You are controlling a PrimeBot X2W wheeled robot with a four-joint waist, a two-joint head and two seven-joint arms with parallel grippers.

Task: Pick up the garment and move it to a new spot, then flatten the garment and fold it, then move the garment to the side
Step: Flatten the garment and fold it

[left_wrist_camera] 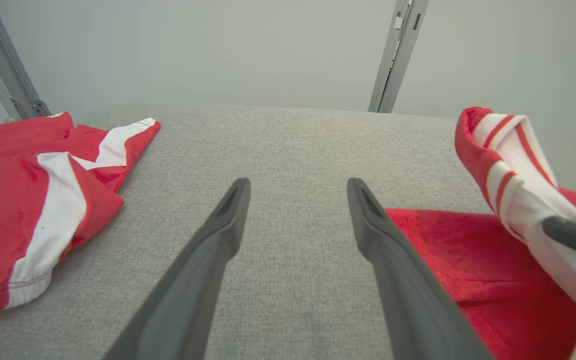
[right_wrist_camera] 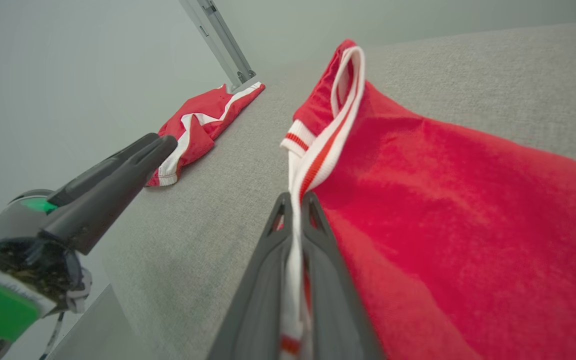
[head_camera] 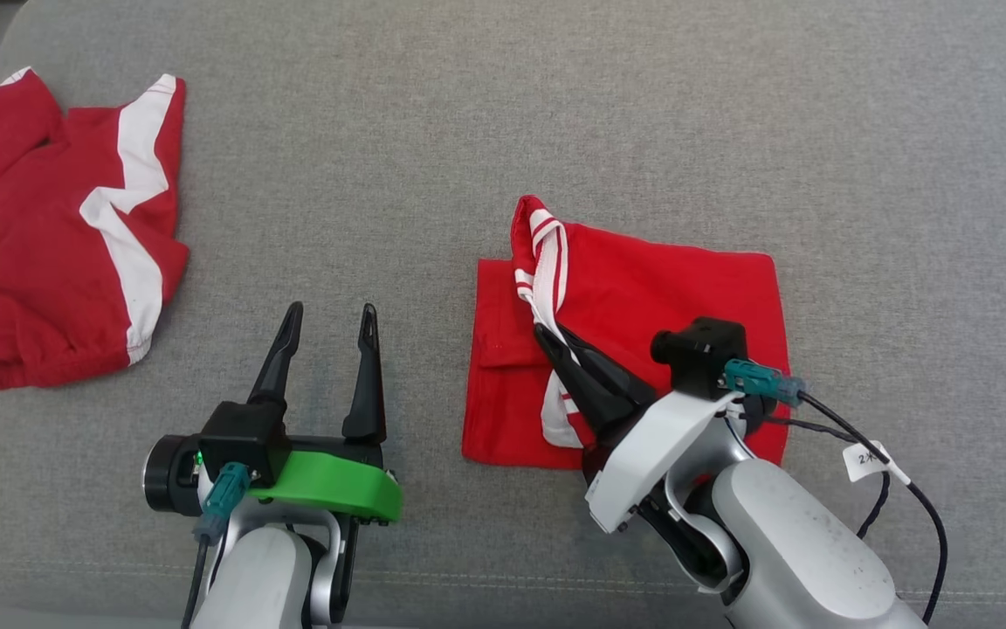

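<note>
A: Position of the work piece?

B: The red cloth garment with a white-and-red striped band (head_camera: 669,288) lies right of centre on the grey fabric-covered table (head_camera: 468,114). It is mostly flat and roughly rectangular.

A: Right gripper (head_camera: 551,341)?

B: Its fingers are closed on the striped band (head_camera: 547,253), holding that edge up off the red panel beneath.

A: Left gripper (head_camera: 331,314)?

B: Fingers spread, holding nothing. It sits over bare table between this garment and a crumpled red-and-white garment (head_camera: 31,245) at far left.

A: Step?

B: Judged: folding, with the band edge raised. The next move calls for releasing the band. A low pull could drag the under layer along.
</note>
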